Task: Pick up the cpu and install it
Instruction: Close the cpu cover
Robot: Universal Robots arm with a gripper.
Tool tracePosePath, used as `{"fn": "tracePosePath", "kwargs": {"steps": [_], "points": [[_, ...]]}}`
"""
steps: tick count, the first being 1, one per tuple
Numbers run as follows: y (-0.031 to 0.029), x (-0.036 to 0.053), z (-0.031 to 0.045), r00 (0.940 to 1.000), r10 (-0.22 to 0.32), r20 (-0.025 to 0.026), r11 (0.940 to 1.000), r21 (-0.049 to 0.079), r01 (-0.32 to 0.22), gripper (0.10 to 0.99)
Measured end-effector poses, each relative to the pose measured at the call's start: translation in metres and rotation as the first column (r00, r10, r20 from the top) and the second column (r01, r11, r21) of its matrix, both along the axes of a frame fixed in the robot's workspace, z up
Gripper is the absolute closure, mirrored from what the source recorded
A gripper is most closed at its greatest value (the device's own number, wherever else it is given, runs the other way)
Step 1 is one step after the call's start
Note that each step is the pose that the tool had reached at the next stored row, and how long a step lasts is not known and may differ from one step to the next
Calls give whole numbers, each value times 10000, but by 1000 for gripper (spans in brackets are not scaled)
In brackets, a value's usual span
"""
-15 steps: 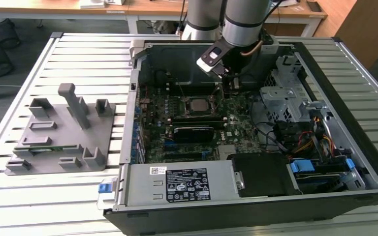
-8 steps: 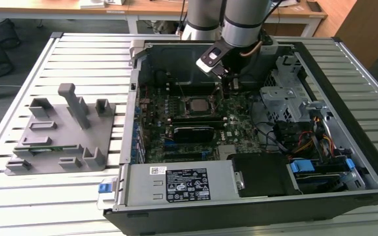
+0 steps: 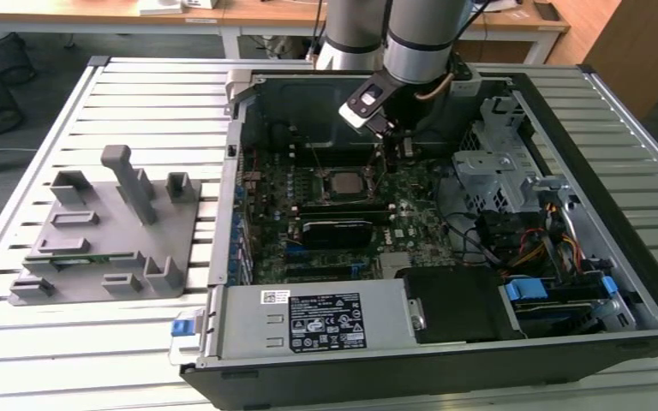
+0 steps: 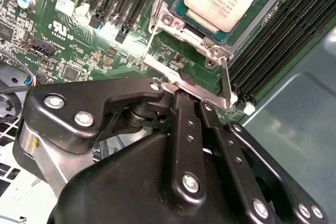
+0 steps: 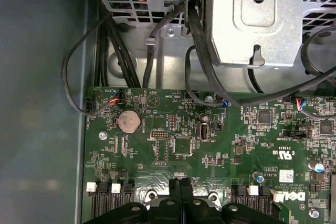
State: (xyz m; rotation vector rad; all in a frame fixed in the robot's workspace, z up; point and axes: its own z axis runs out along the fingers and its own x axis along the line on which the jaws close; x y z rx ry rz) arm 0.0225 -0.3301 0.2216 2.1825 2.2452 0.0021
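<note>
Gripper [image 3: 391, 159] hangs low inside the open computer case [image 3: 444, 372], over the motherboard [image 5: 178, 145] — fingers [image 5: 175, 192] pressed together, nothing seen between them (both wrist views agree). The cpu [image 3: 341, 181] is not in the grip: it sits flat in its socket near the middle of the board, silver top up, ringed by the metal socket frame [image 4: 209, 51]. Key relation: on the exterior view's clock face the cpu lies at about 8 o'clock from the fingertips, near but apart. In the second wrist view the closed tips sit just beside the frame's edge, by a metal tab — touching or not, cannot tell. Chip is square, so no long axis to line up; its edges run with the socket's. One arm only, so no question of which is nearer. My read: chip looks already seated, and the gripper is busy at the socket hardware, not at the chip. Grey parts fixture [image 3: 100, 231] lies on the slatted table [image 3: 134, 86] at 9 o'clock from the case, well apart.
</note>
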Motion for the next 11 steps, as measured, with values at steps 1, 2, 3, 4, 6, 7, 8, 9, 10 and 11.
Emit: {"fn": "tracePosePath", "kwargs": {"steps": [1,2,3,4,6,7,8,9,10,11], "points": [[0,-3,-2,10000,-1,0,10000,0,1,980],[0,-6,-5,10000,-1,0,10000,0,1,980],[0,-9,-8,10000,-1,0,10000,1,1,980],[0,-11,-10,10000,-1,0,10000,0,1,980],[0,-14,-16,10000,1,-1,10000,1,-1,980],[0,-16,-19,10000,0,-2,10000,1,0,980],[0,-17,-21,10000,0,-2,10000,0,0,980],[0,-18,-24,10000,0,-3,10000,0,0,980],[0,-20,-26,10000,0,-3,10000,0,0,980],[0,-21,-29,10000,0,-3,10000,0,0,980]]}}
